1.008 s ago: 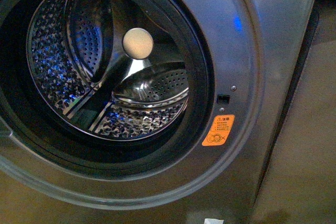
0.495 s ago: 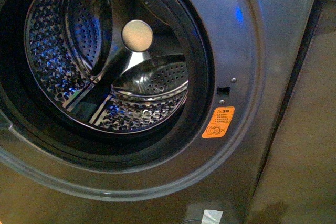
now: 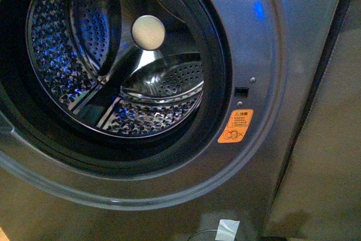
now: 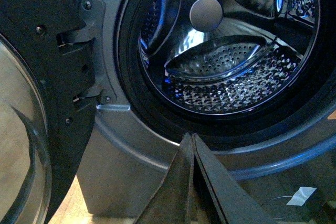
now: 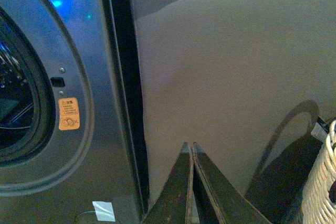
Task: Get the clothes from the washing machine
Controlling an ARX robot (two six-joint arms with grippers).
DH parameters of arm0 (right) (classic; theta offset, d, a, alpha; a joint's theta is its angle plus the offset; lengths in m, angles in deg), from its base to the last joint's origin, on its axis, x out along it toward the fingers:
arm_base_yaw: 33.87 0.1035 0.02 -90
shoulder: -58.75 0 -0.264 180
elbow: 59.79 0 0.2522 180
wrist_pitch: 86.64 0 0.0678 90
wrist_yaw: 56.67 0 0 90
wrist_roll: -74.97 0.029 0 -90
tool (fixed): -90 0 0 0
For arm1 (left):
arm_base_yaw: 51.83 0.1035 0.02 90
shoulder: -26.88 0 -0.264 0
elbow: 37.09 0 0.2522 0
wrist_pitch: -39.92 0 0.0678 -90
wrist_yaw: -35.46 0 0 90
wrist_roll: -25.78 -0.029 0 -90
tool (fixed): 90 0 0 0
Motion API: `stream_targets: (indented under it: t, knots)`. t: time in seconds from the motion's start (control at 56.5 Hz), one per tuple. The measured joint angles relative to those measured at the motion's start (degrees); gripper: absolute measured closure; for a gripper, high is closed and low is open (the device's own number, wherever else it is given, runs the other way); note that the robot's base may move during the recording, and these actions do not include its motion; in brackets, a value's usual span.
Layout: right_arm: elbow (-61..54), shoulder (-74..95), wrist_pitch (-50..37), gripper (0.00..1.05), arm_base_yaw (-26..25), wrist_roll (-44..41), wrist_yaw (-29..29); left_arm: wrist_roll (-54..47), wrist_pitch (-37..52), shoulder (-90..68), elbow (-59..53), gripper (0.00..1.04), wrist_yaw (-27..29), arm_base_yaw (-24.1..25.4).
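Two grippers pressed together, holding nothing: left gripper (image 4: 191, 142) low before washing machine (image 3: 271, 38) opening, right gripper (image 5: 190, 150) off to machine's side, near woven basket (image 5: 323, 182). Glass door (image 4: 23, 145) swung open. Farther in, drum (image 3: 84, 55) bare, perforated steel only. No clothes visible in any view; whereabouts cannot tell. Drum likely emptied; drop-off unconfirmed.

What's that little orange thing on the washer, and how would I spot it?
Start at the grey washing machine and its big round porthole. On the metal ring right of that opening, just below a small black latch slot, sits the orange warning sticker. It is the only orange patch on the grey front.
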Motion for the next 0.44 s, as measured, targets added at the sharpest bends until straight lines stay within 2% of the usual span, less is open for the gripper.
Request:
stream_targets:
  t: [0.035, 0.088, 0.318, 0.442]
  knots:
    - [0.0, 0.0, 0.0, 1.02, 0.0, -0.1, 0.0, 0.0, 0.0, 0.0, 0.0, 0.86, 0.0, 0.0]
    - [0.0, 0.0, 0.0, 0.94, 0.0, -0.1, 0.0, 0.0, 0.0, 0.0, 0.0, 0.77, 0.0, 0.0]
    - [0.0, 0.0, 0.0, 0.55, 0.0, -0.1, 0.0, 0.0, 0.0, 0.0, 0.0, 0.37, 0.0, 0.0]
    - [0.0, 0.0, 0.0, 0.24, 0.0, -0.1, 0.0, 0.0, 0.0, 0.0, 0.0, 0.06, 0.0, 0.0]
